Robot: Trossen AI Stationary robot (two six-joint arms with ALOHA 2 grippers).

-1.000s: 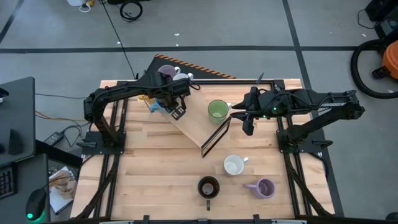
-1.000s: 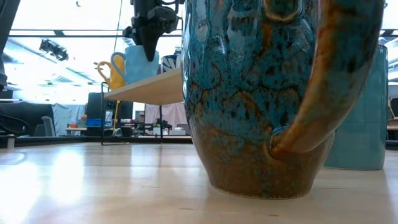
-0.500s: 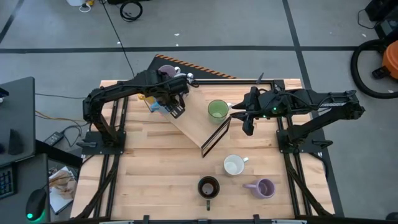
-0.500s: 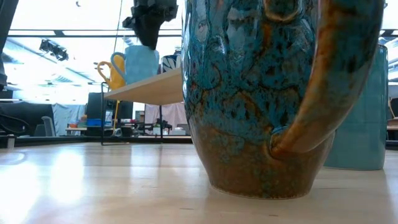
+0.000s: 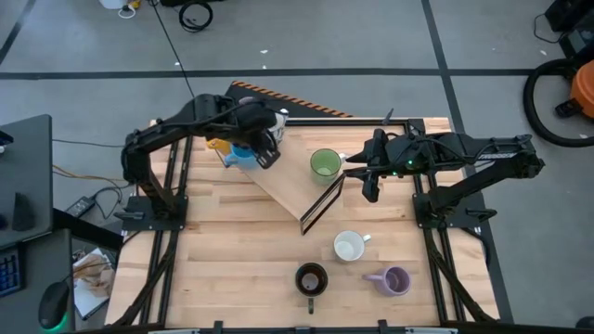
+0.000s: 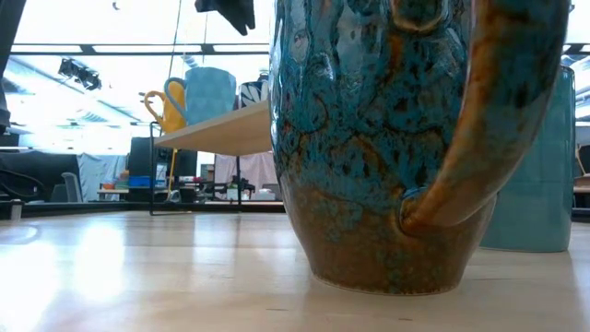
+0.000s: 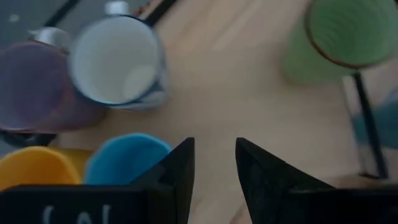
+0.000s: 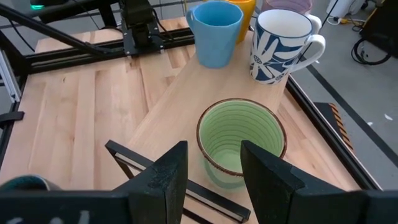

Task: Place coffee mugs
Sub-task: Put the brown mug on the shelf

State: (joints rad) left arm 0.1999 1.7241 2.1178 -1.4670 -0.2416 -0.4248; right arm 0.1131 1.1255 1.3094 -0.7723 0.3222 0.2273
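The raised wooden shelf standing on the counter already carries five of the mugs, so by my reckoning the job is a bit past halfway. At the shelf's far end stand the orange mug, the light blue mug, a lavender mug and the white mug with a dark blue pattern, grouped close together; the green mug stands apart from them, nearer the shelf's open front end. Three mugs are left on the counter below the shelf: a plain teal mug closest to it, then the dark brown mug and the second lavender mug farther off toward the near edge. The dark brown mug is glazed in mottled blue over brown, with a thick brown handle. The left tool hangs over the shelf beside the light blue mug, its jaws apart and holding nothing. The right tool waits just beside the green mug with jaws apart on either side of the rim, not clamped on it.
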